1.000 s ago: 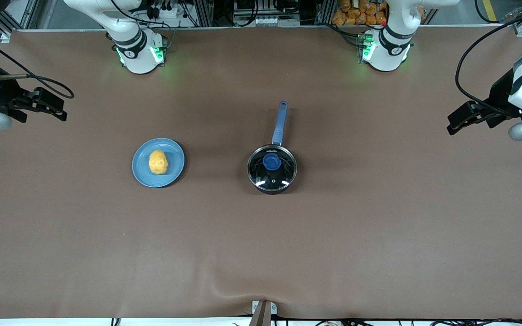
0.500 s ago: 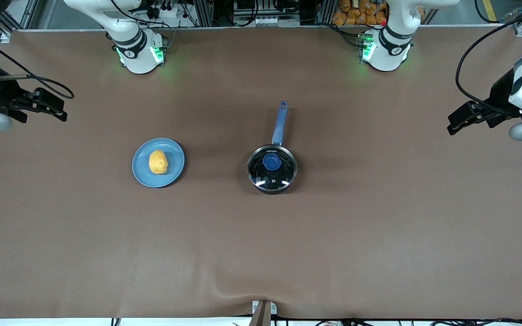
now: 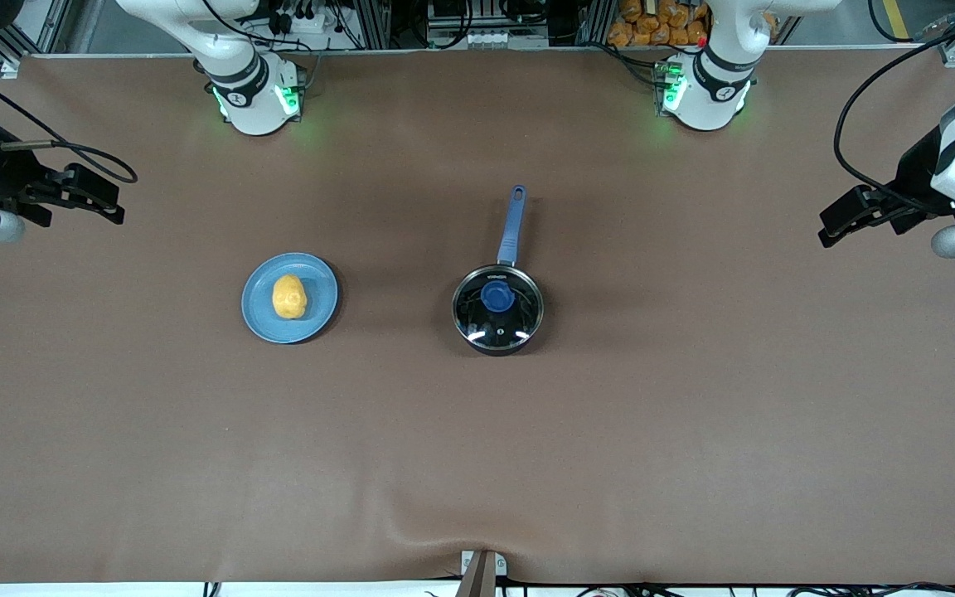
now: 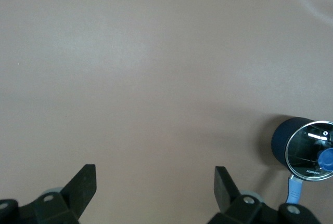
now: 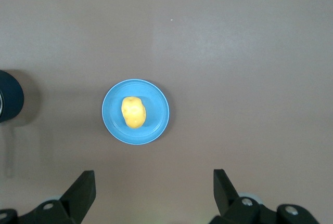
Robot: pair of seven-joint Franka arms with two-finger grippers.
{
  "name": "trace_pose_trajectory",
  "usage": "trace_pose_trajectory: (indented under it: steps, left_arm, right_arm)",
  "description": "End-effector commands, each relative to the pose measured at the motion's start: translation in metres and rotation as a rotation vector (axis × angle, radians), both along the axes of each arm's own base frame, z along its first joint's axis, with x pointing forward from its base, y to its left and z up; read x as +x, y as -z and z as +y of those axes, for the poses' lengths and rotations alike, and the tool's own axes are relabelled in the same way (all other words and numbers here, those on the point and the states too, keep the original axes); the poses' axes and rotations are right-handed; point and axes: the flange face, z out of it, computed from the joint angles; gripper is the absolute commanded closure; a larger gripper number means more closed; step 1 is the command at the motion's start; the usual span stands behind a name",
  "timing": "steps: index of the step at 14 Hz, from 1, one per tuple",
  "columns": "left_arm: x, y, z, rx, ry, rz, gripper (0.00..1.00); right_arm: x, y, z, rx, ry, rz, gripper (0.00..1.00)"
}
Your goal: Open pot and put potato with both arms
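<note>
1. The table [image 3: 477, 456], covered in brown cloth, is the biggest thing before me; nothing on it has been handled yet, so the job looks to be at its very start.
2. My left gripper [image 3: 838, 222] hangs over the left arm's end of the table, jaws spread wide and empty. My right gripper [image 3: 100, 203] hangs over the right arm's end, likewise spread and empty. Both are well apart from the work.
3. The pot [image 3: 497, 309] sits mid-table, its blue handle [image 3: 512, 224] pointing toward my bases. I judge it stiff and fairly heavy, unlikely to shift.
4. The plate [image 3: 322, 307] lies toward the right arm's end, well apart from the pot.
5. The glass lid [image 3: 519, 319] is on the pot. Glass is slippery and breakable, so I would not pinch its rim.
6. The potato [image 3: 288, 296] rests on the plate. It seems firm, light and lumpy; I would grip across its narrow middle.
7. The knob [image 3: 496, 296] at the lid's centre is the natural hold for lifting.
</note>
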Motion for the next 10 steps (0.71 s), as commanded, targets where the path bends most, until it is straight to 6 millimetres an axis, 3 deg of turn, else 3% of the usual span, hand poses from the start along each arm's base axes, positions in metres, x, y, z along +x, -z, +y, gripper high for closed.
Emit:
trace_pose_trajectory:
  steps: [1, 7, 10]
  left_arm:
    - [0.001, 0.001, 0.000, -0.023, -0.011, 0.016, 0.00]
    - [0.004, 0.007, -0.003, -0.021, -0.007, 0.026, 0.00]
    - [0.011, 0.025, -0.024, -0.083, -0.001, 0.062, 0.00]
  right_arm:
    - [0.004, 0.003, -0.003, 0.015, -0.003, 0.010, 0.00]
    - [0.005, 0.001, -0.003, 0.015, -0.003, 0.005, 0.00]
    - [0.005, 0.002, -0.003, 0.015, -0.003, 0.007, 0.00]
